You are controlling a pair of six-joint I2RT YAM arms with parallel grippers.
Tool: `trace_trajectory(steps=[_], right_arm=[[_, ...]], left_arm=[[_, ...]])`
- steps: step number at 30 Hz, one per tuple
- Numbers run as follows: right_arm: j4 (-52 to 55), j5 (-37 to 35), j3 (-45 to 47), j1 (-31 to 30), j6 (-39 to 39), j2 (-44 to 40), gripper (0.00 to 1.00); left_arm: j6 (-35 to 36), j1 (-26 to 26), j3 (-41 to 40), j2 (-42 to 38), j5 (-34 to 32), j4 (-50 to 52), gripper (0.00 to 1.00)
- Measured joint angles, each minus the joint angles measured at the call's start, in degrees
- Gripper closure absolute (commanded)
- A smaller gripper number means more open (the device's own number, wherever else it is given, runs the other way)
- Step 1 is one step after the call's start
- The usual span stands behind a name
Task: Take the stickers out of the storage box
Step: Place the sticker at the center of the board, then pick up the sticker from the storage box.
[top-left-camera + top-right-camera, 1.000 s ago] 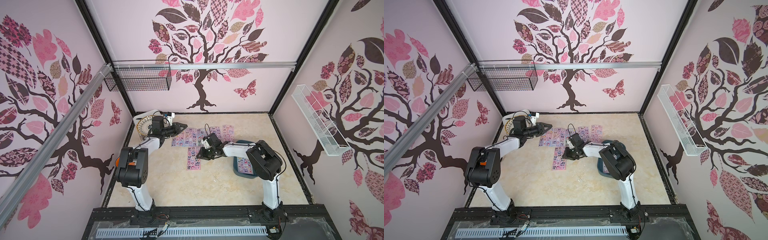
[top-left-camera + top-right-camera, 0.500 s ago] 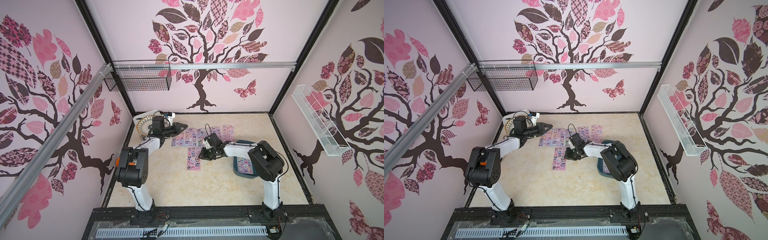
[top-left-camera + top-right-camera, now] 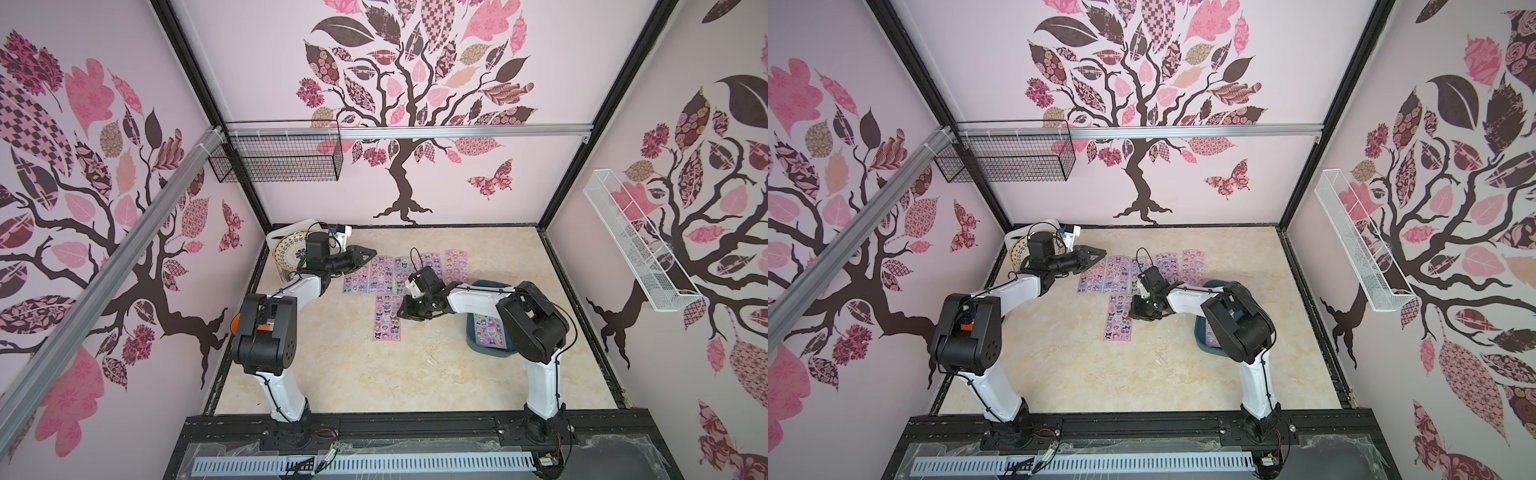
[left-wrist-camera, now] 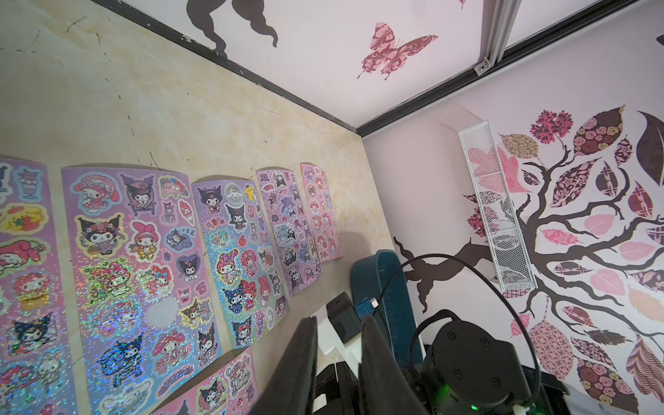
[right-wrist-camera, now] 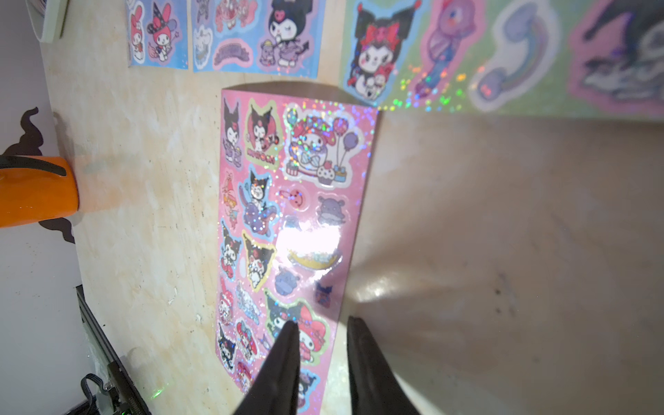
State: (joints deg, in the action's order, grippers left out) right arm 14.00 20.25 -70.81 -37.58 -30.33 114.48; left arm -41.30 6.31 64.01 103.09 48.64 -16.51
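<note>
Hovering over a lone sticker sheet [image 5: 287, 215] mid-surface, right tool [image 5: 321, 321] narrowly parted, empty; left tool [image 4: 338, 319] likewise, beside the far row of stickers [image 4: 136, 251]; box [image 3: 470, 332] near right edge.

storage box [image 3: 490, 284] partly behind right arm [image 3: 473, 301]

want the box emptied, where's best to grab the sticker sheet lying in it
Probably a short end of the sticker sheet, pinched from straight above: it lies flat on the floor of the box, whose walls block any sideways approach.
</note>
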Motion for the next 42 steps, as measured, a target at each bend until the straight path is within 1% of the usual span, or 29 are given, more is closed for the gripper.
trace_trajectory(steps=[4, 7, 11, 16, 22, 29, 31, 35, 37, 38, 42], right_arm=[[2.43, -1.25, 0.07, 0.0, 0.76, -0.92, 0.72], [4.26, -2.49, 0.5, 0.0, 1.31, -2.03, 0.72], [6.49, -4.35, 1.97, 0.2, 2.23, -5.09, 0.72], [7.19, -4.83, 4.26, 1.38, 2.8, -10.27, 0.72], [6.99, -4.9, 8.39, 4.79, 3.5, -16.7, 0.72], [8.96, -5.95, 14.38, 12.09, 5.2, -24.94, 0.72], [9.57, -6.54, 15.56, 14.36, 6.01, -27.58, 0.71], [11.52, -7.15, 18.16, 19.34, 7.82, -32.54, 0.63], [12.66, -7.63, 18.97, 21.73, 9.05, -34.01, 0.63], [13.29, -8.13, 19.39, 22.69, 9.66, -34.51, 0.61], [16.37, -11.76, 21.0, 24.87, 11.78, -35.78, 0.55]], left_arm=[[2.93, 0.0, 0.35, 0.0, -1.25, 3.34, 0.73], [6.51, 0.0, 1.33, -0.11, -3.63, 8.52, 0.73], [11.23, 0.0, 1.51, -2.45, -8.31, 14.91, 0.73], [16.17, 0.13, 1.46, -7.63, -16.24, 20.04, 0.72], [20.04, 0.61, 0.22, -12.74, -26.08, 22.88, 0.7], [21.46, 0.66, -2.19, -15.1, -36.09, 25.27, 0.65], [21.44, 0.24, -2.62, -15.32, -37.46, 25.42, 0.55], [20.2, -1.99, -4.37, -15.85, -38.18, 25.14, 0.25], [19.04, -3.17, -5.55, -16.11, -38.62, 24.83, 0.07], [18.64, -3.67, -6.1, -16.15, -39.04, 24.72, 0.02], [16.7, -4.13, -7.76, -16.17, -41.44, 24.72, 0.02]])
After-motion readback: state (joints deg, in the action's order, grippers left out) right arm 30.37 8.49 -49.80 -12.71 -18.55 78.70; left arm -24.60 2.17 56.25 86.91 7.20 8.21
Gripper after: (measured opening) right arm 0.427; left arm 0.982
